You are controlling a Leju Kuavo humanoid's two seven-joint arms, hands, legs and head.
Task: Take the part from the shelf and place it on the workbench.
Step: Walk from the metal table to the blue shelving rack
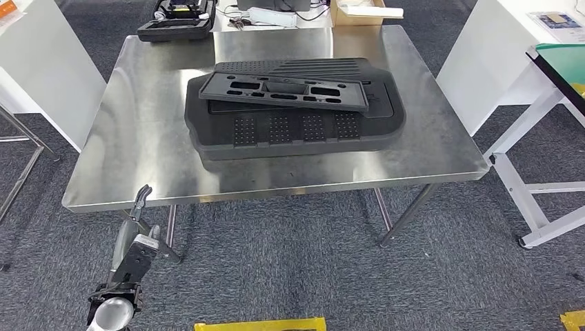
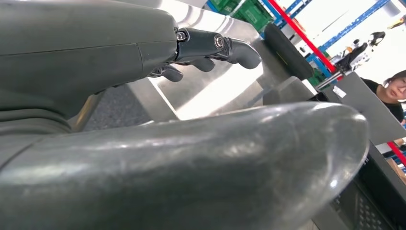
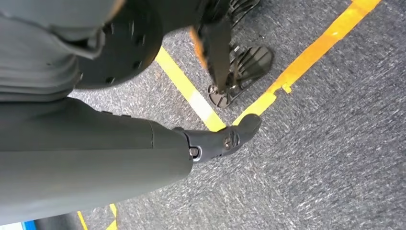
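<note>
Black slotted part (image 1: 283, 91) sits askew atop tray stack (image 1: 293, 131), centre frame; could slide off. Left hand (image 1: 141, 200) empty, fingers loose; right hand (image 3: 218, 141) empty, fingers apart.

You find no text, label, brand, number or sign that can be read in any of these views. The sheet of paper (image 1: 555, 19) on the white table at the far right carries a small printed picture and lines too small to make out. The small white tag (image 2: 339, 91) on the grey panel in the left wrist view is blurred, so its marking cannot be read either.
</note>
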